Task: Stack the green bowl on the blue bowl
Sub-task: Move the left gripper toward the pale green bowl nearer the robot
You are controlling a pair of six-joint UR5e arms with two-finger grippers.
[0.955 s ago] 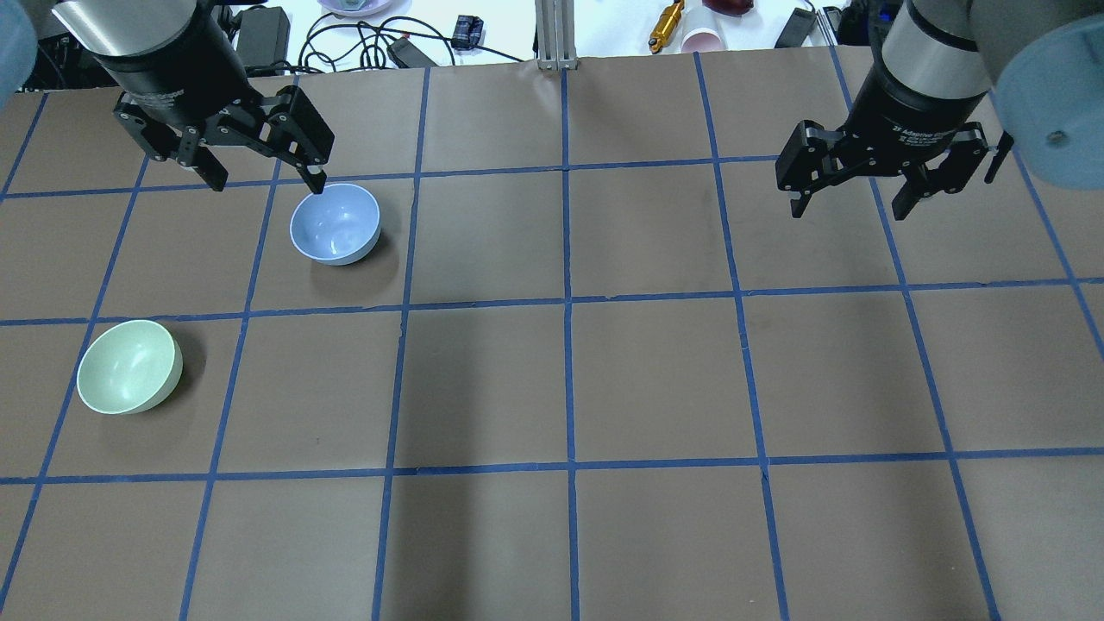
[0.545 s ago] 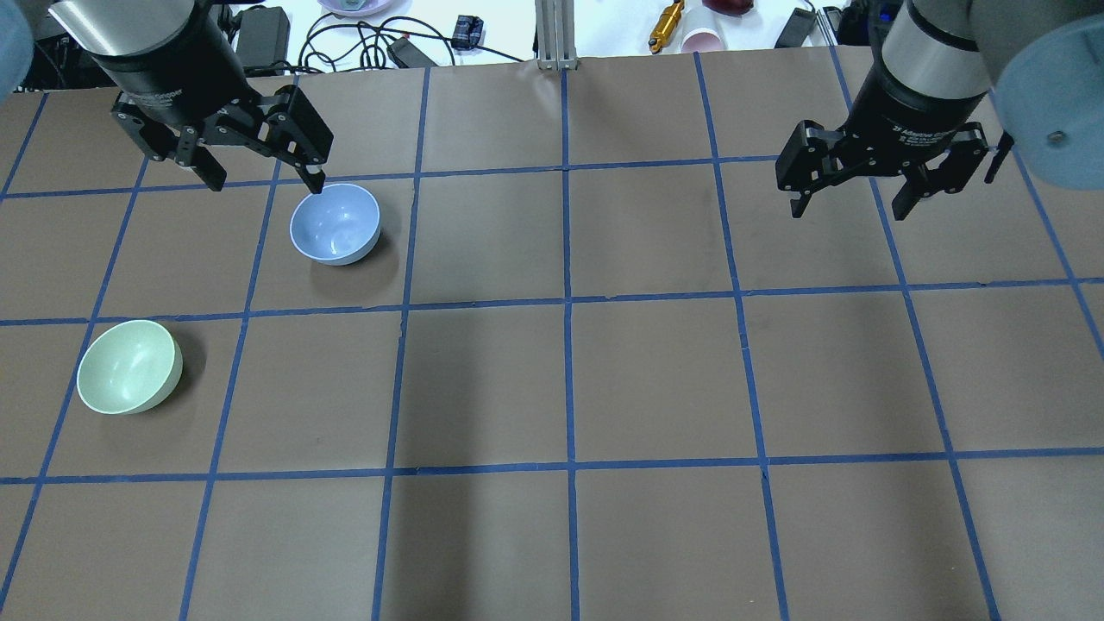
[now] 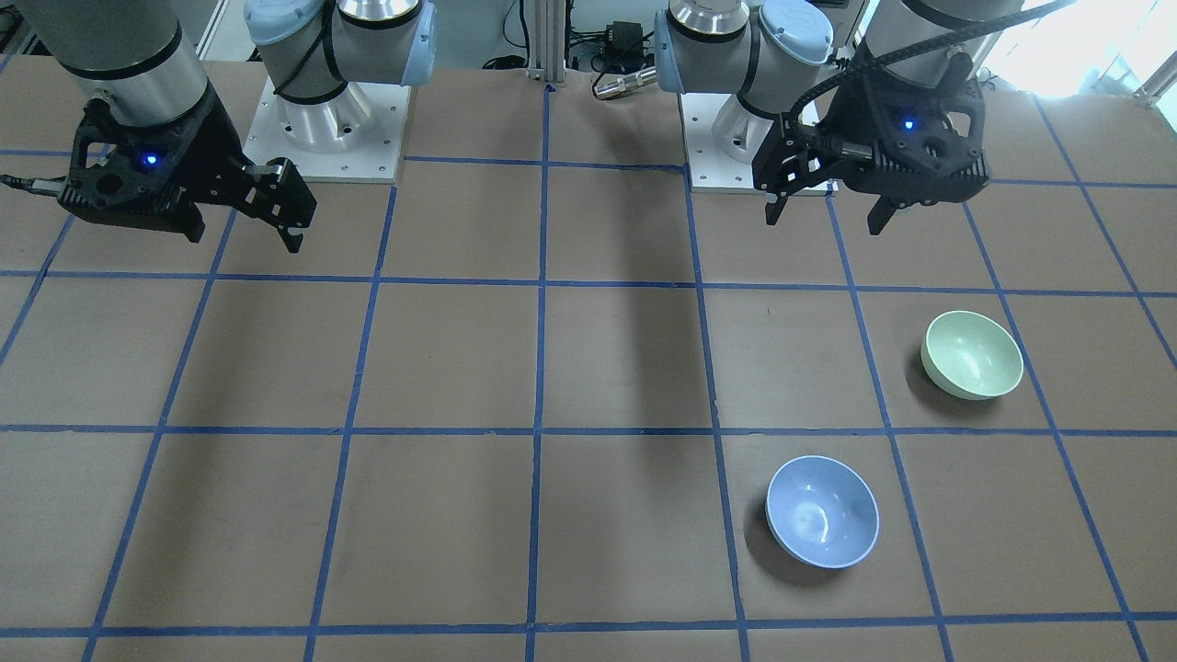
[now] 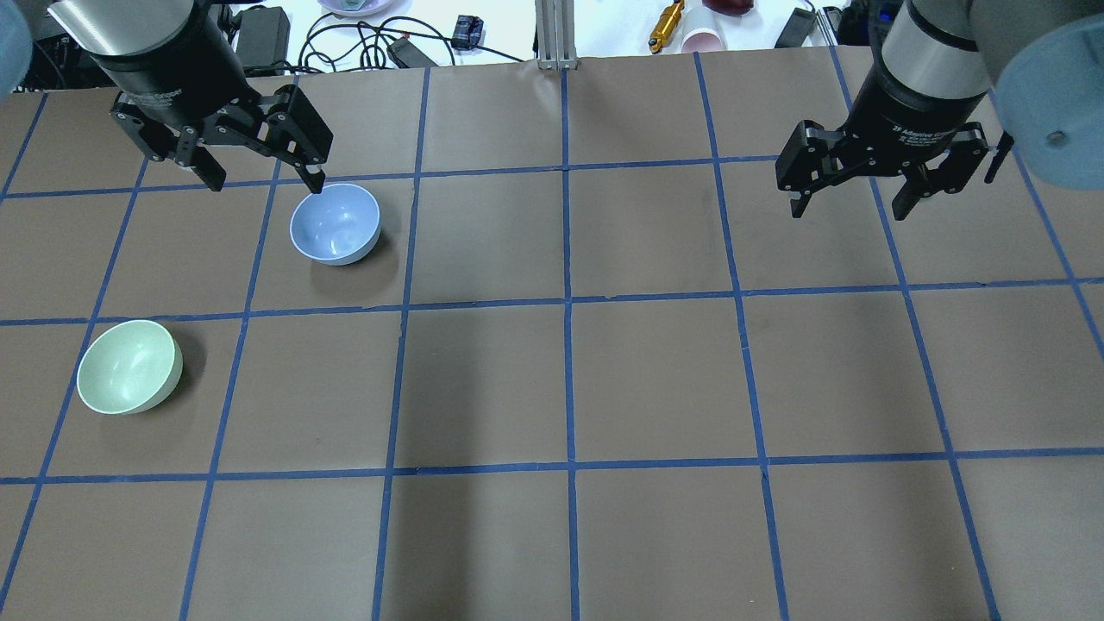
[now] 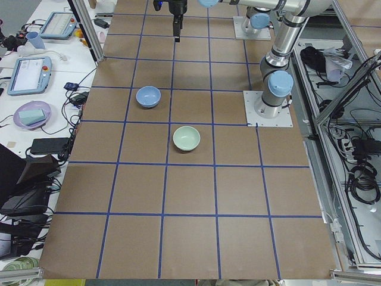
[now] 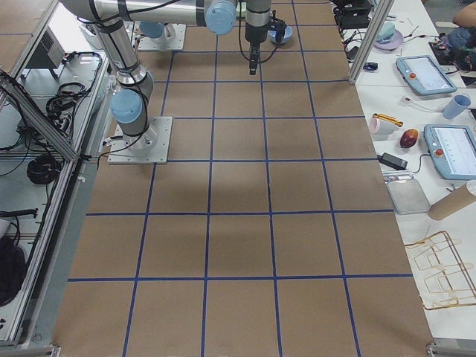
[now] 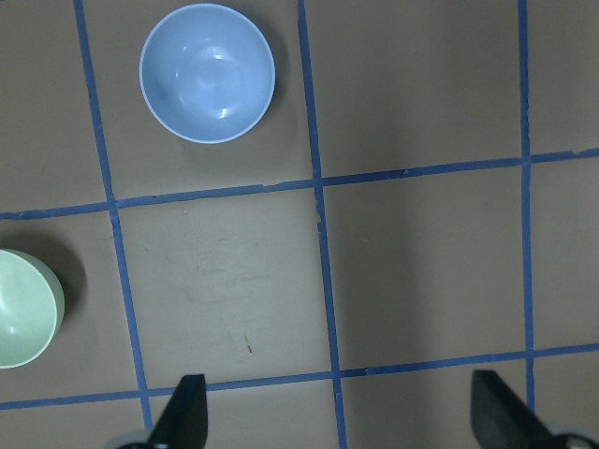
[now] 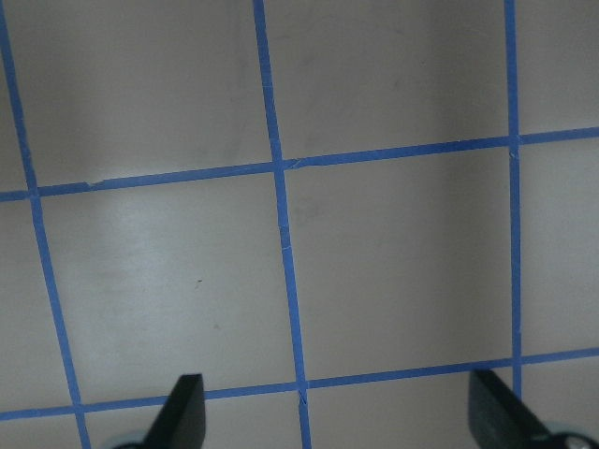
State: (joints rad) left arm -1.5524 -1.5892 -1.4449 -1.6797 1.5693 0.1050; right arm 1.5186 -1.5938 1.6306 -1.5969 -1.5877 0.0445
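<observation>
Overhead view, entries left to right. Green bowl (image 4: 129,366): lower left of the frame, upright on the bench (image 4: 655,371), mouth up, empty, nothing touching it. Left claw (image 4: 266,185): upper left, raised above the bench, jaws spread wide, released and holding nothing. One fingertip overlaps the blue bowl's far rim in this view, but the front-facing view shows the claw well apart from both bowls. Blue bowl (image 4: 335,222): upper left, just right of the left claw, upright, empty, well apart from the green bowl. Right claw (image 4: 849,212): upper right, likewise released, jaws wide, empty, far from either bowl. Step in hand, by judgement: the very start, the reach for the green bowl; no grasp made, stacking not yet begun. Next move, by judgement: the left claw, being nearer, travels toward the lower left of the frame until it stands over the green bowl's rim. It then descends with one finger inside and one outside the wall, and clenches. The glossy, curved wall calls for a square, firm pinch before any lift toward the blue bowl.
</observation>
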